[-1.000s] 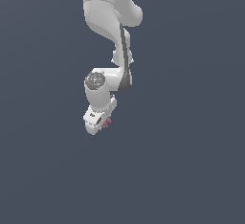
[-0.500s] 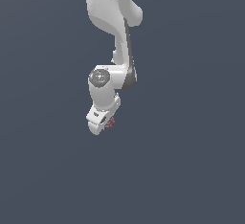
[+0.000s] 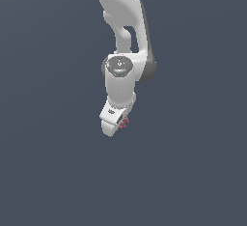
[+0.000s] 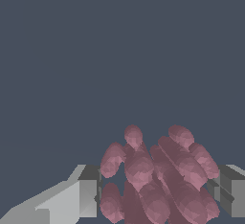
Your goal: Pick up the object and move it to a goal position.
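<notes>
Where tool (image 4: 155,194) grips, object (image 4: 158,180) between fingers (image 4: 83,194)

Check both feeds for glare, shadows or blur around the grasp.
Exterior view: flat, even render, no cast shadows, soft gloss on the white arm; the raspberry-like cluster is tiny, mostly hidden behind the gripper. Wrist view: sharp, no glare, cluster cropped by the frame edge.

A plain, flat slate-blue backdrop (image 3: 43,172) fills both views from twelve o'clock round to six, evenly and softly lit, with no seam, edge or shadow to tell floor from wall, and only a faint paler cast towards six o'clock in the exterior view.
</notes>
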Available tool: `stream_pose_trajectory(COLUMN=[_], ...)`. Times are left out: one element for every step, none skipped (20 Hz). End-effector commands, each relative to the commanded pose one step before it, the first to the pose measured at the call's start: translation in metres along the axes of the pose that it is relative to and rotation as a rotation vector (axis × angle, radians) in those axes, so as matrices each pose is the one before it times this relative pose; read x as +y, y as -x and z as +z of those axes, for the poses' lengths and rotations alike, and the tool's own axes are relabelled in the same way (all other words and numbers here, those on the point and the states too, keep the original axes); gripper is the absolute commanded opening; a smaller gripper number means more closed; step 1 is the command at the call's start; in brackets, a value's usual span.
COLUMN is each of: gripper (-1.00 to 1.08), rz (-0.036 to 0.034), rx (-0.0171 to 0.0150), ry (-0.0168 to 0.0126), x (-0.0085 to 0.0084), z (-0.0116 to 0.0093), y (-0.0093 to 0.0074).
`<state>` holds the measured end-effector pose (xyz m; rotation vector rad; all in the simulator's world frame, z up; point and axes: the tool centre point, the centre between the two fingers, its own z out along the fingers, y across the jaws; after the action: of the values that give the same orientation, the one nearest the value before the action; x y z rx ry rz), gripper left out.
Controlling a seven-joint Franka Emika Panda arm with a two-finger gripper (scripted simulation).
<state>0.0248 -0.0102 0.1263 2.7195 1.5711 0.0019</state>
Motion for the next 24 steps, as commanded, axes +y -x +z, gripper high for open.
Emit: stream_pose_trajectory(gripper=[-1.0, -1.0, -1.0, -1.0, -1.0, -1.0, -1.0, -1.0, -1.0, -1.0, -1.0, -1.0, -1.0, -1.0, -1.0, -1.0, -1.0, -1.0, -1.0, -1.0, -1.0, -1.0, -1.0, -1.0], rz=[0.00005, 0.0, 0.00006, 0.0, 0.0, 0.0, 0.0, 0.0, 0.0, 0.00055, 0.0, 0.0, 0.0, 0.0, 0.0, 0.00063, 0.0, 0.0, 0.0, 0.0, 0.0, 0.0, 0.00041, 0.0], rx=[-0.00006, 0.0, 0.00028, 0.0, 0.0, 0.0, 0.0, 0.0, 0.0, 0.00011, 0.0, 0.0, 0.0, 0.0, 0.0, -0.00008, 0.0, 0.0, 0.0, 0.0, 0.0, 0.0, -0.00024, 0.0], ry=[-0.00022, 0.0, -0.00063, 0.0, 0.0, 0.0, 0.0, 0.0, 0.0, -0.00041, 0.0, 0.0, 0.0, 0.0, 0.0, -0.00027, 0.0, 0.0, 0.0, 0.0, 0.0, 0.0, -0.0001, 0.0], x=[-0.00174, -0.00047, -0.00033, -0.00043, -0.0004, -0.00038, -0.00034, -0.00031, -0.00027, 0.00006, -0.00021, -0.00019, -0.00016, -0.00014, -0.00012, 0.00024, -0.00009, -0.00007, -0.00005, -0.00004, -0.00003, -0.00001, 0.00022, 0.00001], z=[-0.0208, -0.00828, -0.00803, -0.00828, -0.00826, -0.00823, -0.00797, -0.00755, -0.00718, -0.00667, -0.00654, -0.00626, -0.00599, -0.00574, -0.00551, -0.0051, -0.00508, -0.00488, -0.00469, -0.00451, -0.00433, -0.00416, -0.00383, -0.00383], y=[-0.02105, -0.00847, -0.00842, -0.00851, -0.0085, -0.00848, -0.00823, -0.00782, -0.00745, -0.00679, -0.00681, -0.00653, -0.00626, -0.00601, -0.00578, -0.00523, -0.00535, -0.00514, -0.00495, -0.00476, -0.00458, -0.00441, -0.00408, -0.00408])
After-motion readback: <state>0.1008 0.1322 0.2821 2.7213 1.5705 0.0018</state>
